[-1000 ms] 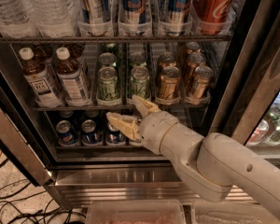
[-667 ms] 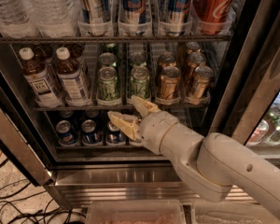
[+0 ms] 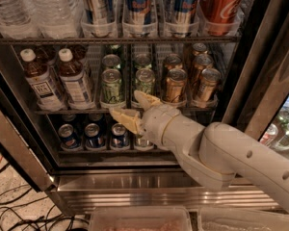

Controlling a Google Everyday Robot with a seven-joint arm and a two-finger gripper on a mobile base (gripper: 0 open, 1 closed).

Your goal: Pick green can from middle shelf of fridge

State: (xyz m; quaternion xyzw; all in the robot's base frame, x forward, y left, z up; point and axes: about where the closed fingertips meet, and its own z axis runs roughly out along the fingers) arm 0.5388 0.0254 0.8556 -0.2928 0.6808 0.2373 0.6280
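One view: camera view, looking into the open fridge point(image 3: 149, 184) from slightly above.
Claw position: the claw point(image 3: 123, 103) hangs at the front edge of the middle shelf surface point(image 3: 72, 110), at the end of the pale arm point(image 3: 231, 153) that reaches in from the lower right.
Claw state: spread open and empty, one finger up and to the right, the other lower and to the left, with the gap facing up-left into the fridge.
Green can: the green can point(image 3: 144, 81) stands upright at the front of its lane on the middle shelf surface, with more green cans in line behind it.
Key relation: the green can lies just above and a little right of the claw, and the upper finger crosses in front of its base.
Long axis: vertical, silver top up, so the fingers probably need to close from the two sides.
Depth: I cannot tell whether the finger touches the can or sits in front of it.
Neighbour left: another green can point(image 3: 111, 85) stands one lane over, just above the lower finger, so I cannot tell for certain which of the two the claw is lined up on.
Neighbour right: gold cans point(image 3: 176, 84) stand close beside, leaving little room for a finger.
Below: blue cans point(image 3: 94, 134) sit on the lower shelf, under the claw.
Judgement: the claw likely needs to rise and push in before closing.
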